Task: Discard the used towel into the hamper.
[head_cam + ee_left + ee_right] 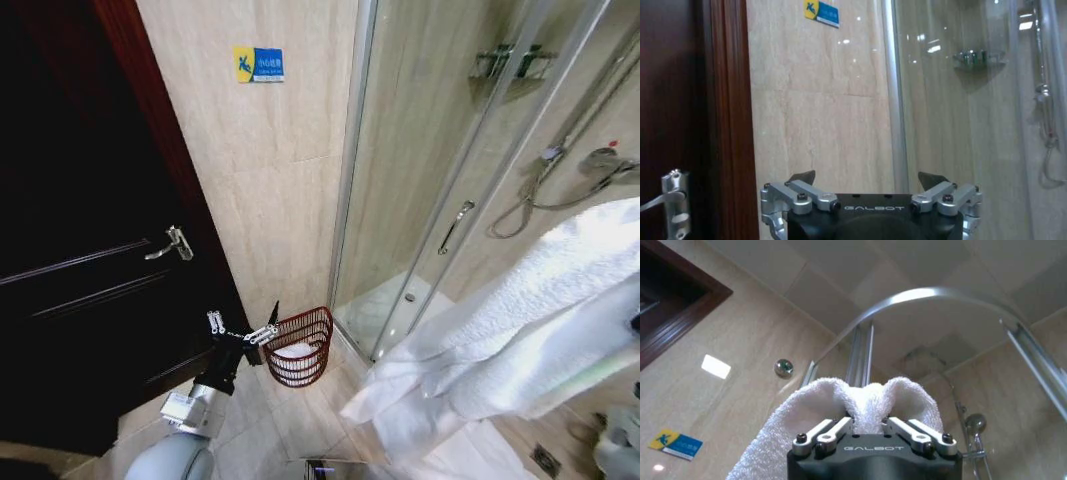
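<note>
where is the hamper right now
In the head view the hamper stands on the floor at the shower's corner, just beside the left claw.

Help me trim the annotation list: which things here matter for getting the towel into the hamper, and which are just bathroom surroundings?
Part of the job:
- towel, white, held up by the right gripper, shut on a fold of it
- hamper, on the floor by the shower corner
- left gripper, open, beside the hamper

Just surroundings:
- door handle
- wall sign
- shower head
- shower door handle
</note>
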Controlling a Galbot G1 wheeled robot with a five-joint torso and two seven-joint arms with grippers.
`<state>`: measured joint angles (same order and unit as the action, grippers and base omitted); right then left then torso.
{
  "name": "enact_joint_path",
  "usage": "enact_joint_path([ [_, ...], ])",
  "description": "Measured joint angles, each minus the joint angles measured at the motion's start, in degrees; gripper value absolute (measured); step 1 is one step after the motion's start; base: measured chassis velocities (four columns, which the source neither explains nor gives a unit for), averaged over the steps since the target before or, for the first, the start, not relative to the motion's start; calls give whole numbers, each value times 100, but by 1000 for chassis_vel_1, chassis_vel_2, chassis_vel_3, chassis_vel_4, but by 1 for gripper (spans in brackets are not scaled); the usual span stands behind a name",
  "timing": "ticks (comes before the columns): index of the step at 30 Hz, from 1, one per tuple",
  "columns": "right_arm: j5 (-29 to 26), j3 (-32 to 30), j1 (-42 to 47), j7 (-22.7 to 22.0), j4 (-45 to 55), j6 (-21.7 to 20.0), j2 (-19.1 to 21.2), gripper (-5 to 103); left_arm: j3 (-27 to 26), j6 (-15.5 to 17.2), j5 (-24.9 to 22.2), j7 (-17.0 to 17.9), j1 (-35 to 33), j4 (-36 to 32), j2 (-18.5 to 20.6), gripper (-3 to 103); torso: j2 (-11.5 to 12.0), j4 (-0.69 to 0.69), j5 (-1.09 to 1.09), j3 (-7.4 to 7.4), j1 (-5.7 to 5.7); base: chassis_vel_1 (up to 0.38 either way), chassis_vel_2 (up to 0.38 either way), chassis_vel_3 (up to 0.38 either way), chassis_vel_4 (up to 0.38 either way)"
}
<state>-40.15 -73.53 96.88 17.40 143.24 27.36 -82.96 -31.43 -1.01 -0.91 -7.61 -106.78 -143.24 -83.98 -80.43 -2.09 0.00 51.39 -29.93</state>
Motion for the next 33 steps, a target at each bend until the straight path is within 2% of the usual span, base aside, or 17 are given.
enact_joint_path([
  [13, 50, -25, -38, -183, 0, 159, 76, 11, 0, 0, 0, 0, -1, 0, 0, 100, 0, -1, 1, 1, -4, 30, -25, -27, 27],
  [33, 46, -72, -37, -197, -1, 239, 58, 11, 0, 0, 0, 0, -1, 0, 0, 100, 0, 0, 1, 1, -2, 32, 35, 40, 29],
])
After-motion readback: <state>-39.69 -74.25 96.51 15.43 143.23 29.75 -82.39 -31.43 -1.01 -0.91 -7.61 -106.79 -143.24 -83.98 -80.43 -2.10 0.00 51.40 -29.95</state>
